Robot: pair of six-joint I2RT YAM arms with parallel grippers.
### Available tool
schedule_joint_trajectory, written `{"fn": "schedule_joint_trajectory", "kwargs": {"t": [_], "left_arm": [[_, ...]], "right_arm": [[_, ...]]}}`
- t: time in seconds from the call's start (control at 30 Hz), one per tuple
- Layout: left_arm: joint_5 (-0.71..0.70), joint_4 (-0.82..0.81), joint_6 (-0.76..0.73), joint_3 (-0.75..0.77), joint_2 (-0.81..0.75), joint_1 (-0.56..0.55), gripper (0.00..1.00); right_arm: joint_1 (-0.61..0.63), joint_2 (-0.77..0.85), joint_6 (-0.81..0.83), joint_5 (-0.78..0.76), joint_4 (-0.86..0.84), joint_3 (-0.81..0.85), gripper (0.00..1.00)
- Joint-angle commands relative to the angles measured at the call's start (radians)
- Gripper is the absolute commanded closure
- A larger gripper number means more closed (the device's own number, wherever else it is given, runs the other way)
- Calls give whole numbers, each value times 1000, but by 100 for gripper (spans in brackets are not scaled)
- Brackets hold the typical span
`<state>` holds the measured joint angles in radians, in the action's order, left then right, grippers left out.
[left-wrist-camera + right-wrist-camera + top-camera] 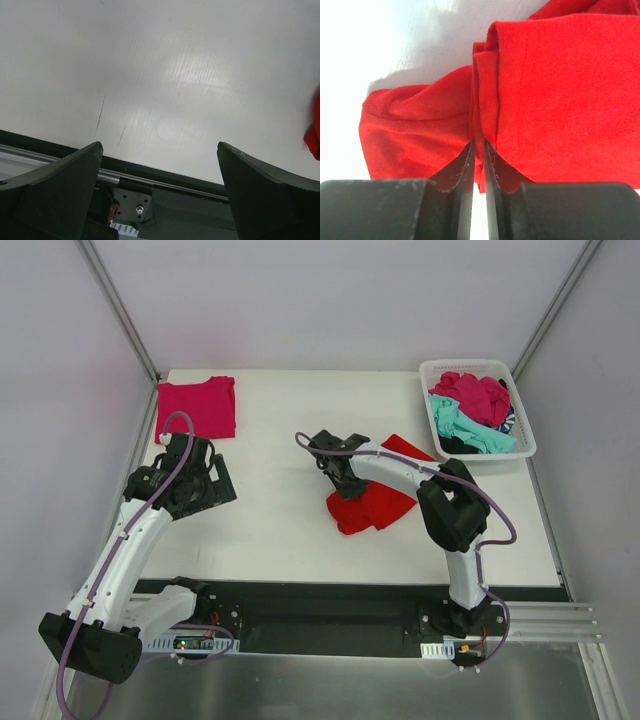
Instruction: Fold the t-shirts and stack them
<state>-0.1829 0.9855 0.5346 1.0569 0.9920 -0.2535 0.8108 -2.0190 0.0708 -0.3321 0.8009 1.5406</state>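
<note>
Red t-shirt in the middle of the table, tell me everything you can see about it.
Bright red, soft knit cloth, the red t-shirt lies crumpled and partly folded on the white table, right of centre, apart from the basket. The right wrist view shows a stitched hem along a doubled fold, looser wrinkles to its left. The right gripper pinches that fold's edge between nearly closed fingers.

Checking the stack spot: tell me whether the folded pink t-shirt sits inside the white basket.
No, the folded pink t-shirt lies on the table at far left, apart from the white basket at far right.
</note>
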Motion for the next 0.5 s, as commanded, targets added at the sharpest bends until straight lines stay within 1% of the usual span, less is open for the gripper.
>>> {"fn": "schedule_joint_trajectory", "kwargs": {"t": [0.0,0.47], "left_arm": [[16,18,-8,12,-6,7,1],[16,19,-10,8,-13,7,1]], "right_arm": [[8,48,-6,-12,35,-8,84],[5,43,1,-18,9,-60,83]]}}
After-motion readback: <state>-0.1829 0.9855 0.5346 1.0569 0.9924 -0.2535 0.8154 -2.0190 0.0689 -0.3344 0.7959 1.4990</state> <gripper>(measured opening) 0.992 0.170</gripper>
